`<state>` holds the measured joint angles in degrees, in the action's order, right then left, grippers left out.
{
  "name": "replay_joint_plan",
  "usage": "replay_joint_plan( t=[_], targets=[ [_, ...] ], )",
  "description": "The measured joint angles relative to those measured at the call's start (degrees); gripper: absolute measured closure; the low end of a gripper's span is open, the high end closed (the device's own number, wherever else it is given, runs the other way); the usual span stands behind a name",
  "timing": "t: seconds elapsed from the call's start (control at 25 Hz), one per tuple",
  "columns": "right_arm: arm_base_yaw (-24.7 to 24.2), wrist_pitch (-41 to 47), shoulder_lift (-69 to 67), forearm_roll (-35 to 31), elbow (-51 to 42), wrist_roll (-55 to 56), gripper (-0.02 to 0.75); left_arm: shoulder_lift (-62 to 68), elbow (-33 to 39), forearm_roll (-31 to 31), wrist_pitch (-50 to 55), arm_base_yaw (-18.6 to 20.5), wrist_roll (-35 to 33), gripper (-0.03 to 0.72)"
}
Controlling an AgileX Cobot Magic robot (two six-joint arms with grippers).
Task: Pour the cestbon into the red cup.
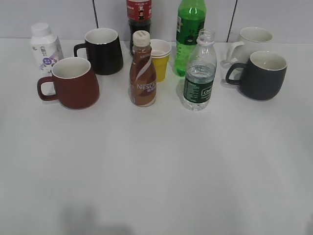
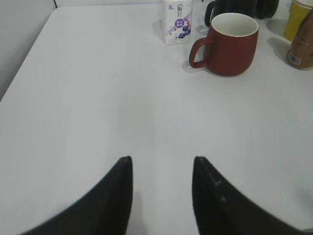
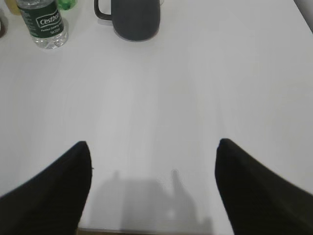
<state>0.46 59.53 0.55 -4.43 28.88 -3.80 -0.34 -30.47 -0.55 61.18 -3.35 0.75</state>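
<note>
The cestbon (image 1: 199,73), a clear capless bottle with a dark green label, stands upright right of centre; it also shows at the top left of the right wrist view (image 3: 44,24). The red cup (image 1: 71,83) stands at the left, handle to the left, and shows in the left wrist view (image 2: 230,43). My left gripper (image 2: 162,164) is open and empty, well short of the cup. My right gripper (image 3: 154,147) is wide open and empty near the table's front edge. Neither gripper shows in the exterior view.
A brown Nescafe bottle (image 1: 143,71), yellow cup (image 1: 160,58), green soda bottle (image 1: 189,34), black mug (image 1: 102,50), white milk bottle (image 1: 45,46), dark grey-blue mug (image 1: 261,74) and white mug (image 1: 252,41) stand along the back. The white table (image 1: 156,166) stretches forward.
</note>
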Motion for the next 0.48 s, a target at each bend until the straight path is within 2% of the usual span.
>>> replay_joint_plan(
  t=[0.48],
  targets=[
    [0.0, 0.0, 0.0, 0.0, 0.0, 0.0, 0.148, 0.0, 0.0, 0.0, 0.0, 0.0, 0.0, 0.379]
  ],
)
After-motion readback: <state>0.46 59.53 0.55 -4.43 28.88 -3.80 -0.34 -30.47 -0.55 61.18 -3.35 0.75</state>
